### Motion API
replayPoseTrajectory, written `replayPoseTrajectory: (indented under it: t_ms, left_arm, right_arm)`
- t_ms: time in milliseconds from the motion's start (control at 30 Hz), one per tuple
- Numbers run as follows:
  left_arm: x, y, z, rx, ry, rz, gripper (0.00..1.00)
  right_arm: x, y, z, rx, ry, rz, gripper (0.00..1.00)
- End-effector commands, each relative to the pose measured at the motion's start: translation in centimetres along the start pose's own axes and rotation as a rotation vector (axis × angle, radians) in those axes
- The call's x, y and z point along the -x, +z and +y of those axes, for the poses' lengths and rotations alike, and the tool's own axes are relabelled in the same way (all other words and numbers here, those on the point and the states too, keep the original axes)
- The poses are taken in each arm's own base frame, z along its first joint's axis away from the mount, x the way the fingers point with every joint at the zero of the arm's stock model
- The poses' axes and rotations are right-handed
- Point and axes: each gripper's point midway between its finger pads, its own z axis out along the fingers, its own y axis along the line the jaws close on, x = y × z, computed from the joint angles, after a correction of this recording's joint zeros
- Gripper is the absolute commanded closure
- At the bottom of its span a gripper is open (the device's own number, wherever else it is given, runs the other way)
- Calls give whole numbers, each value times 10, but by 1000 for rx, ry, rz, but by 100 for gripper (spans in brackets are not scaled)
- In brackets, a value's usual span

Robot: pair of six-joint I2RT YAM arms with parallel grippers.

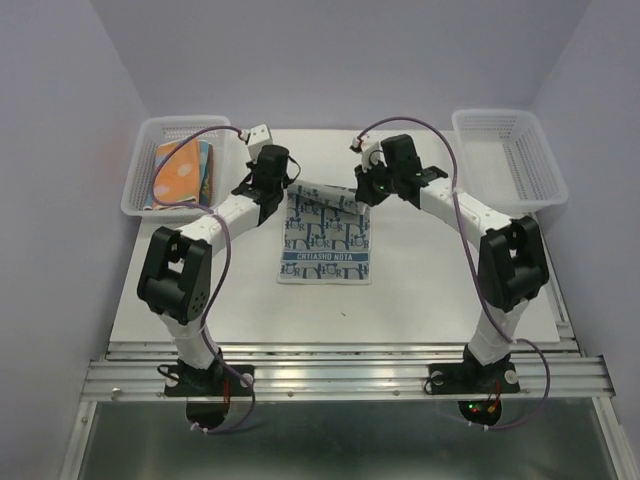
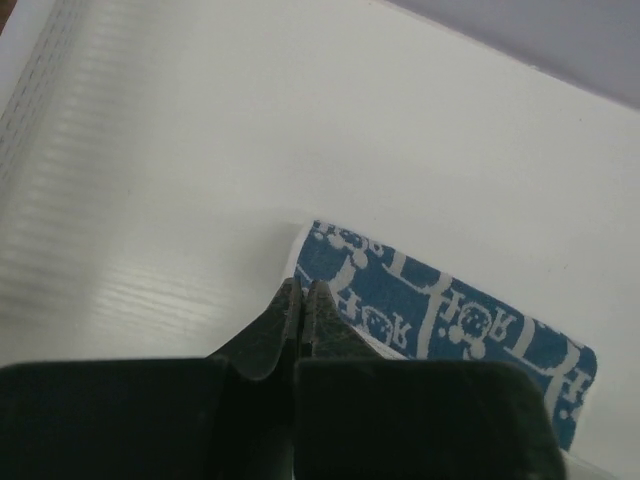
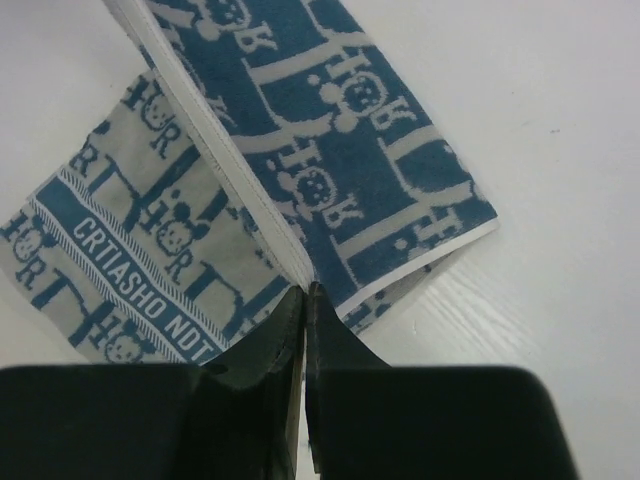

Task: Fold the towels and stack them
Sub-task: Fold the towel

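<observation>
Both arms reach forward, elbows out, wrists angled down. The left gripper [image 2: 303, 292] and right gripper [image 3: 304, 292] are pinched tight on far corners of the blue-white patterned cloth towel [image 1: 326, 245], mid white table [image 1: 450, 290], far edge lifted.

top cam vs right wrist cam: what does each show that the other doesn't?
Only top: the left arm and right arm, the left basket holding folded towels, the right basket, and the whole patterned towel.
Only right wrist: the right gripper shut on the towel's white hem, with the darker blue underside turned up.
Both: the same blue-white towel on the white table.
</observation>
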Motion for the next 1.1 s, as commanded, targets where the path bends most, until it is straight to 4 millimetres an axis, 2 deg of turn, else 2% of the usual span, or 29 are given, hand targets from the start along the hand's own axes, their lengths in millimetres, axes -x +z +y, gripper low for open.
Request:
replayPoseTrajectory:
  t_ms: [0, 33, 67, 133, 167, 200, 267, 333, 367, 433, 467, 567, 633, 733, 867, 1067]
  left_arm:
    - [5, -33, 6, 7, -71, -63, 100]
    - [-3, -38, 6, 0, -75, -51, 100]
    - [-22, -43, 13, 5, -55, -17, 100]
    - [-29, -59, 10, -9, -70, -15, 100]
    - [-43, -64, 18, 2, -60, 7, 100]
    - [-42, -76, 13, -16, -90, -2, 100]
    - [-58, -86, 19, -18, -95, 23, 100]
    - [-62, -100, 15, -46, -121, 25, 100]
    - [-71, -104, 19, -42, -115, 37, 100]
    - [-75, -113, 21, -38, -139, 41, 100]
    - [-82, -115, 26, -29, -137, 51, 100]
    - [-81, -124, 35, -7, -153, 46, 100]
    - [-76, -128, 37, -6, -164, 31, 100]
    - [-83, -132, 40, -12, -160, 47, 100]
    - [-106, -135, 40, -26, -138, 99, 100]
    - [-145, -141, 57, 2, -139, 177, 100]
  right_arm:
    - [-21, -19, 21, 2, 49, 22, 99]
    - [-27, -21, 24, -18, 46, 34, 99]
    - [-29, -23, 33, -14, 40, 40, 99]
    - [-39, -34, 41, -17, 40, 45, 99]
    - [-42, -37, 46, -13, 50, 44, 99]
    - [-44, -40, 48, -15, 55, 42, 99]
    - [-47, -51, 55, -9, 67, 33, 99]
    - [-50, -60, 63, 8, 71, 22, 99]
    - [-51, -63, 67, 15, 77, 22, 99]
    - [-56, -67, 73, 23, 80, 27, 99]
    - [-59, -71, 79, 31, 75, 25, 99]
    - [-69, -76, 89, 44, 87, 27, 99]
    - [-72, -78, 92, 49, 92, 23, 99]
    - [-82, -79, 101, 75, 89, 28, 99]
    - [-99, -77, 111, 86, 122, 52, 99]
    - [-123, -71, 113, 78, 151, 91, 99]
